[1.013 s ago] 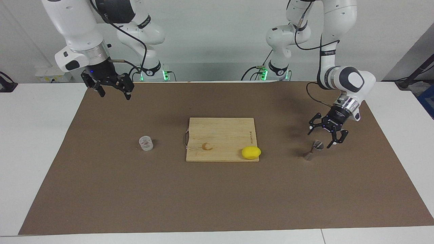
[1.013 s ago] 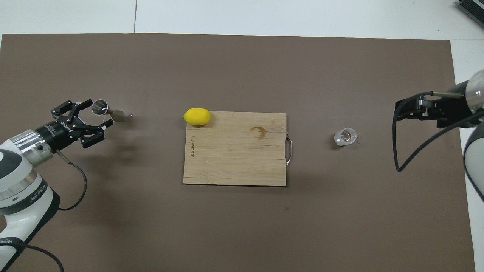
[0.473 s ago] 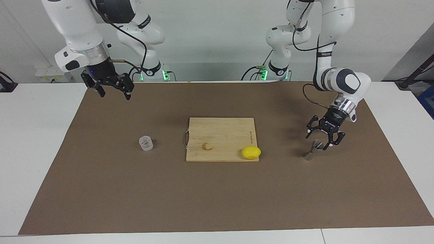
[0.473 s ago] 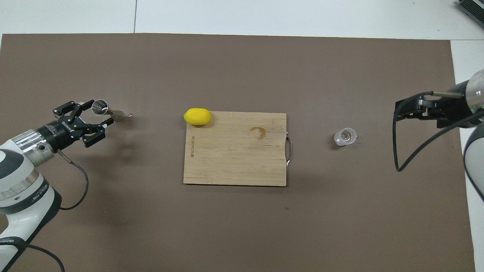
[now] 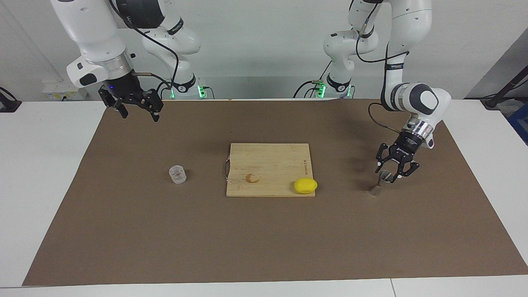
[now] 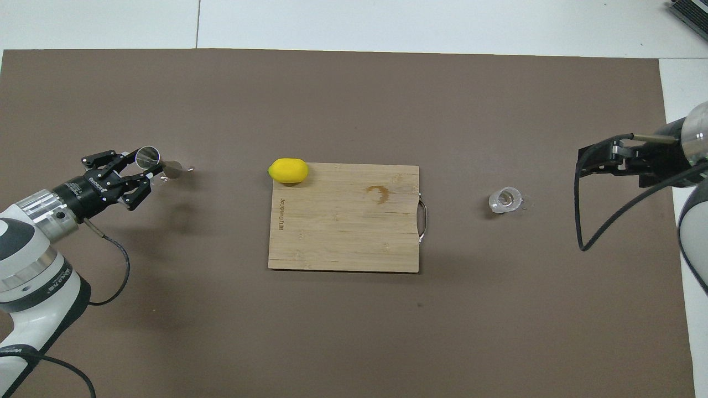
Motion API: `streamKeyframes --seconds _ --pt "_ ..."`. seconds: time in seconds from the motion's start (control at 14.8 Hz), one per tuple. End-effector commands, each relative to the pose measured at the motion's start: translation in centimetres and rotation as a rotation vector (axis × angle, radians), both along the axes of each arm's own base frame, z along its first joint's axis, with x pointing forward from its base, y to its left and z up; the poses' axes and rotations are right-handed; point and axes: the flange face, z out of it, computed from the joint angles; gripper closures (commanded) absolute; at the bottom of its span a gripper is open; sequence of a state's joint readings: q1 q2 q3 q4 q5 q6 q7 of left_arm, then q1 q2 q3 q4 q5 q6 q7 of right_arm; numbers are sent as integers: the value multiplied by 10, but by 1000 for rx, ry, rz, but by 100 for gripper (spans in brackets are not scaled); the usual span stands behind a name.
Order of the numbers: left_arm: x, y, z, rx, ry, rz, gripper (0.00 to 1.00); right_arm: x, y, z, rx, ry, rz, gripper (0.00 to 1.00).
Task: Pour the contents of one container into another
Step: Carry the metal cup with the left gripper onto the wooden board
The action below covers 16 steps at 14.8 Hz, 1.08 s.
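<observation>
The clear ribbed glass tumbler [image 5: 177, 174] stands on the brown mat toward the right arm's end; it also shows in the overhead view [image 6: 505, 200]. The silvery hourglass jigger [image 5: 381, 183] stands on the mat toward the left arm's end, and in the overhead view [image 6: 160, 165] too. My left gripper [image 5: 388, 173] is tilted down at the jigger, open, with a finger on each side of its upper cone, touching it; the overhead view [image 6: 141, 167] shows the same. My right gripper [image 5: 138, 113] waits open and empty, raised over the mat's edge by the robots.
A wooden cutting board [image 5: 268, 161] with a metal handle lies in the middle of the mat [image 5: 123, 231], between tumbler and jigger. A yellow lemon [image 5: 305, 185] sits on the board's corner toward the jigger, on the edge farther from the robots.
My left gripper has barely moved, but its fingers have narrowed around the upper cone. The right arm, tumbler, jigger and lemon have not moved.
</observation>
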State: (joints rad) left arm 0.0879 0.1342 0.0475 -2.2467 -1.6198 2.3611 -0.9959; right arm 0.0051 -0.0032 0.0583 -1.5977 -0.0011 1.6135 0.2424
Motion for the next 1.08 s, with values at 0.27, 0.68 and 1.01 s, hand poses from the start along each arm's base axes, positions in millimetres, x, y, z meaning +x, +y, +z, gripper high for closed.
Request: streamKeyframes --seconds 0.27,0.68,1.01 --pt "28 -10 23 -20 -97 -65 100 0 -3 1 -11 11 -16 0" --pt "30 -113 59 -177 -101 -284 100 0 -3 1 -11 10 -17 0" --pt "14 -226 79 -185 -65 -426 100 0 -3 1 -11 11 -16 0"
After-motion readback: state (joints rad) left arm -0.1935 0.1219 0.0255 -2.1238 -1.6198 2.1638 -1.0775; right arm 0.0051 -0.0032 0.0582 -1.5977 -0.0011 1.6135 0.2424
